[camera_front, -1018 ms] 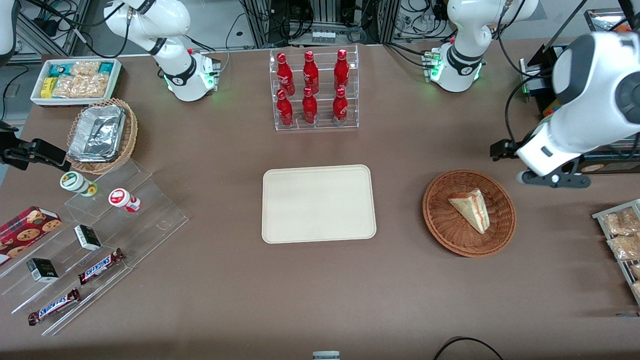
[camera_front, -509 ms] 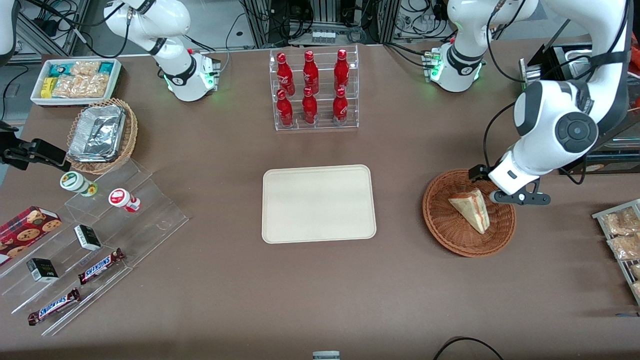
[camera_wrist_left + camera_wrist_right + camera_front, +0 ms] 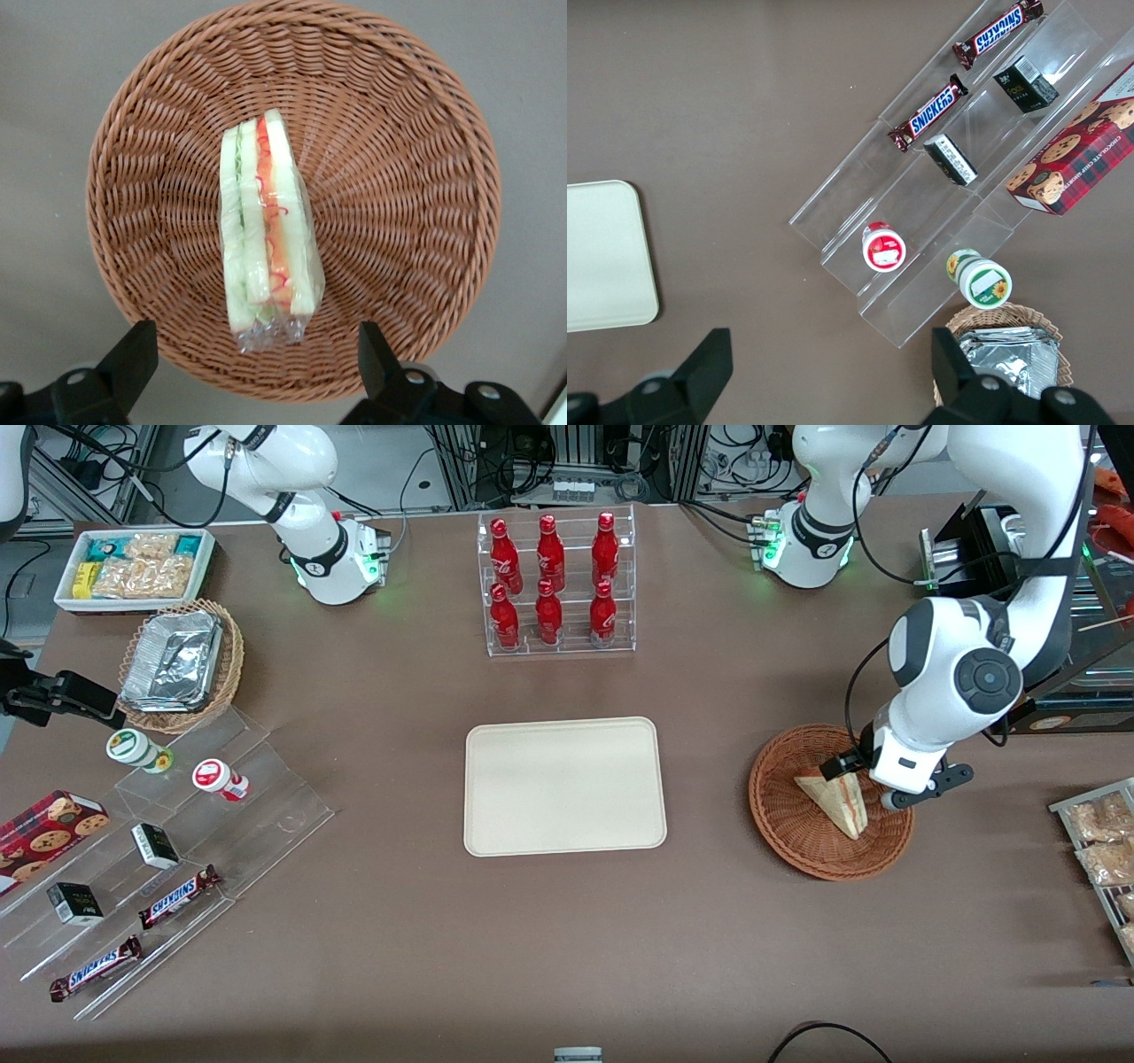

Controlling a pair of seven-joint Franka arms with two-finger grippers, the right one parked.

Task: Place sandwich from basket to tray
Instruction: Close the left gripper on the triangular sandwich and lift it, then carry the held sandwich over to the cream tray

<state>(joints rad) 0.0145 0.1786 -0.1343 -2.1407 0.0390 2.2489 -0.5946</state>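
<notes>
- The round reddish-brown woven wicker basket (image 3: 831,803) stands toward the working arm's end of the table, and the triangular wedge sandwich of pale white bread with red and green filling (image 3: 837,802) lies inside it, on its side, with the filling edge turned up.
- In the left wrist view the sandwich (image 3: 266,232) shows a thin clear wrap, gathered into a crinkled tail at one end. I judge it light and soft; the film will probably be a little slippery, and a hard squeeze would crush the bread.
- The best hold, in my opinion, is across the two flat bread faces near the thick middle of the wedge, not on the thin tip and not on the loose film tail.
- The left arm's two-finger gripper (image 3: 858,779) hangs just above the sandwich, over the part of the basket farther from the front camera. Its fingers (image 3: 131,356) are spread wide, with a gap clearly broader than the wedge, and they grasp nothing.
- The flat cream-beige rectangular tray with rounded corners (image 3: 564,786) lies well apart from the basket, near the middle of the table, with nothing on it.
- Farther from the front camera than the tray stands a clear acrylic rack of red bottles (image 3: 555,582).
</notes>
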